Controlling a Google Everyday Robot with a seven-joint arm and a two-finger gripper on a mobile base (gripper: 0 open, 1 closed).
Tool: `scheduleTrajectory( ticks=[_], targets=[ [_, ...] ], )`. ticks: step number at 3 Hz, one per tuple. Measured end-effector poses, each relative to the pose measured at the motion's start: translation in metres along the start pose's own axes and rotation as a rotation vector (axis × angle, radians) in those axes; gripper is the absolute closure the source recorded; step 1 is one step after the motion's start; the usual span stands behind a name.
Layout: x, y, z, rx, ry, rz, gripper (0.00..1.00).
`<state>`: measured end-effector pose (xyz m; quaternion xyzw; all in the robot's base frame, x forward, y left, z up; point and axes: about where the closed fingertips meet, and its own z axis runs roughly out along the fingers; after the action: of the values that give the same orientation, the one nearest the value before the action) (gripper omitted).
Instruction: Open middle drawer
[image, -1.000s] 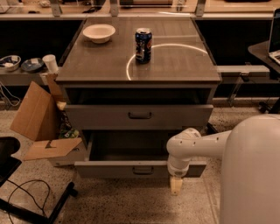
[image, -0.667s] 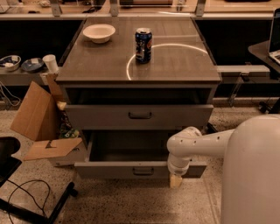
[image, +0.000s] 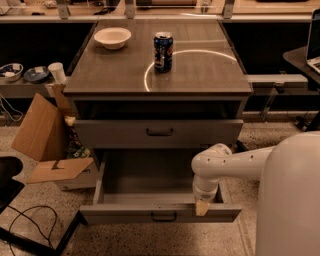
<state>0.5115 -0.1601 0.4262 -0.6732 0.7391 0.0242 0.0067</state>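
Observation:
The middle drawer (image: 160, 212) is the wide grey one pulled far out below the closed drawer. Its plain grey inside shows, and its small dark handle (image: 164, 216) sits at the centre of its front. My gripper (image: 201, 207) hangs from the white arm (image: 220, 165), which reaches in from the right. The gripper's tan tip rests at the top rim of the drawer front, right of the handle. The drawer under the open one is hidden.
Above the open drawer is a closed grey drawer (image: 160, 133). On the cabinet top stand a white bowl (image: 112, 37) and a dark soda can (image: 163, 51). An open cardboard box (image: 47, 145) and cables (image: 30, 220) lie on the floor at the left. My white body (image: 290, 200) fills the right.
The middle drawer's front has come further out toward the camera. My gripper has stayed almost in place at the drawer front.

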Motion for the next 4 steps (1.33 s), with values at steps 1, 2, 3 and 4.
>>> scheduleTrajectory(
  ticks=[1,2,3,4],
  targets=[
    [0.0,0.0,0.0,0.0,0.0,0.0,0.39],
    [0.0,0.0,0.0,0.0,0.0,0.0,0.22],
    [0.0,0.0001,0.0001,0.0,0.0,0.0,0.0],
    [0.0,0.0001,0.0001,0.0,0.0,0.0,0.0]
  ],
)
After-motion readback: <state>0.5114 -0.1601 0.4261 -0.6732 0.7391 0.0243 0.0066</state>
